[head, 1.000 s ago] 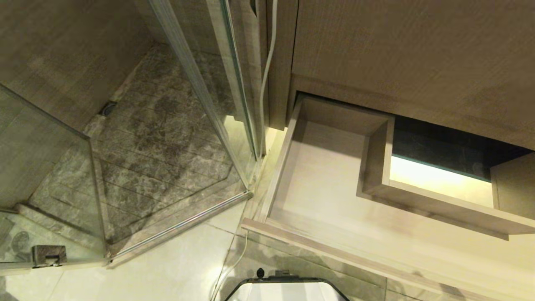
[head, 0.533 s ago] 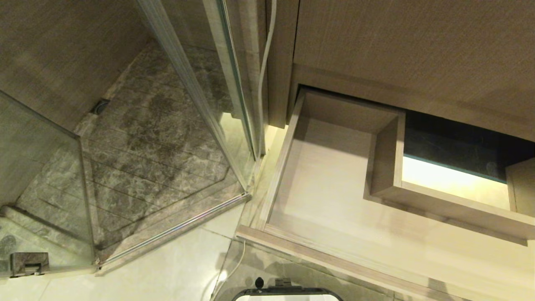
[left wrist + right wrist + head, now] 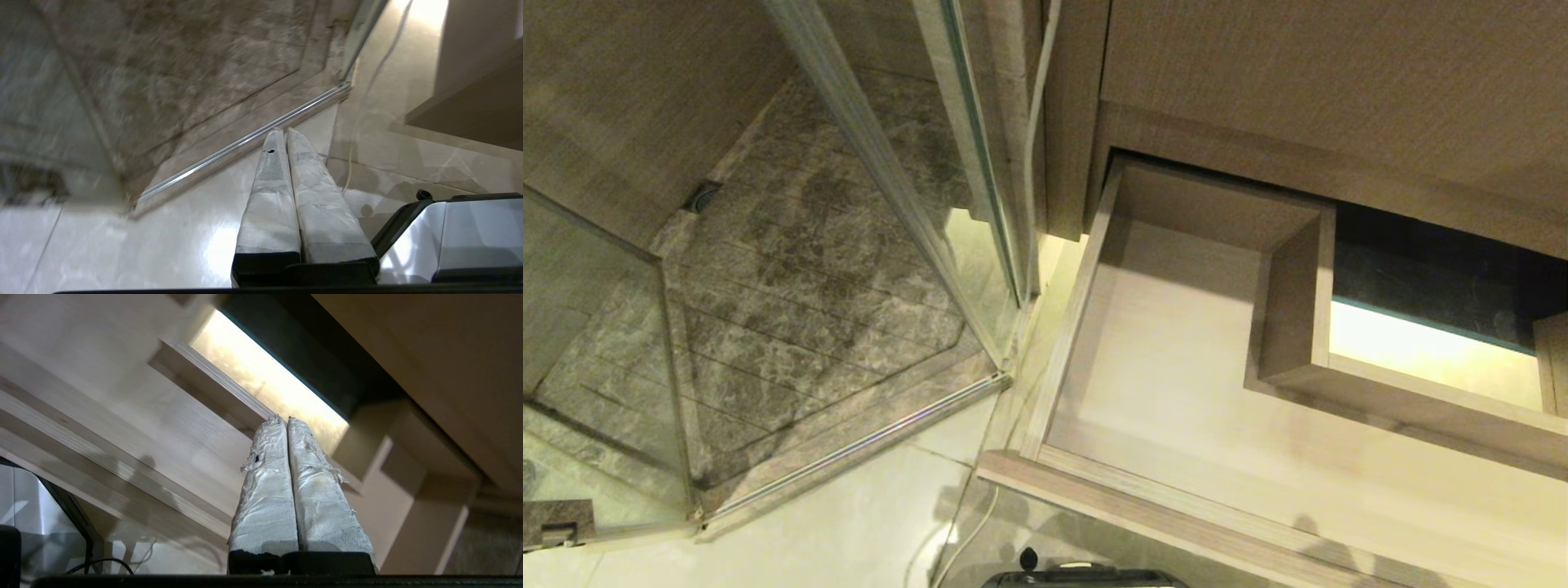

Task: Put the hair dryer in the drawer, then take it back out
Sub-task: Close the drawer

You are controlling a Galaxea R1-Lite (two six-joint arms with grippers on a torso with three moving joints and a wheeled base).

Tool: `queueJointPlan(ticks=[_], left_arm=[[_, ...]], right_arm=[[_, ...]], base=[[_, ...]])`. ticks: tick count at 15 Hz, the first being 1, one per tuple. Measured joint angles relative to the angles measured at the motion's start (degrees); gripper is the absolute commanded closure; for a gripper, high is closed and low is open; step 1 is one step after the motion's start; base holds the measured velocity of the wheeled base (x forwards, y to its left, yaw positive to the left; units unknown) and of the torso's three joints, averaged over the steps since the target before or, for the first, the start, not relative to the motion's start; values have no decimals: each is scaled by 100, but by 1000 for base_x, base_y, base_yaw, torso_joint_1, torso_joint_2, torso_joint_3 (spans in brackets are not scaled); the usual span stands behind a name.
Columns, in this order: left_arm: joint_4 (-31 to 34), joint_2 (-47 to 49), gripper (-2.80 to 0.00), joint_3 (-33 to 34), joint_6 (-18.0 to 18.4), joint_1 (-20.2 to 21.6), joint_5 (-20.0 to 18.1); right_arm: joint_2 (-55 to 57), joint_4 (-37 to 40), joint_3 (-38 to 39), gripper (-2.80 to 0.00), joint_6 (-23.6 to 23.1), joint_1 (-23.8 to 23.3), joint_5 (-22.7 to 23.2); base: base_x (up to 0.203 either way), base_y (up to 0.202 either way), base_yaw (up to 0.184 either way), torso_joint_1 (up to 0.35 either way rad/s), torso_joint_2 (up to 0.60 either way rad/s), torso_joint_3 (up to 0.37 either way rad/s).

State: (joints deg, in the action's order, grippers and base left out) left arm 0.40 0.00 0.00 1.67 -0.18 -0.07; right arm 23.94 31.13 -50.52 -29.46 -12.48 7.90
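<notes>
1. Presently the drawer (image 3: 1176, 359) stands pulled out at the right of the head view, its floor bare; a boxed square cutout (image 3: 1421, 359) takes up its far right part.
2. No hair dryer appears in any view, so its place cannot be told; the drawer, at least, does not hold it.
3. Right end effector (image 3: 284, 418): fingers pressed together, holding nothing, hanging over the open drawer near the cutout, probably so it clears the drawer walls.
4. Left end effector (image 3: 282, 130): fingers together, empty, pointing down at the tiled floor (image 3: 122, 245) beside the shower threshold (image 3: 245, 143), seemingly parked.
5. A white cord (image 3: 1036, 139) hangs between the glass shower door (image 3: 907, 204) and the cabinet.
</notes>
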Motion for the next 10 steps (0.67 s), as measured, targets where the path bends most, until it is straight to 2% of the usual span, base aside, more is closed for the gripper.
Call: queueJointPlan(ticks=[7, 10], left_arm=[[-9, 0, 0, 0, 0, 7, -4], [-4, 0, 0, 0, 0, 8, -3]], right_arm=[[4, 47, 33, 0, -14, 3, -40], [4, 174, 27, 0, -19, 4, -79]], base=[[1, 6, -159, 2, 7, 31], [1, 2, -30, 0, 1, 1]])
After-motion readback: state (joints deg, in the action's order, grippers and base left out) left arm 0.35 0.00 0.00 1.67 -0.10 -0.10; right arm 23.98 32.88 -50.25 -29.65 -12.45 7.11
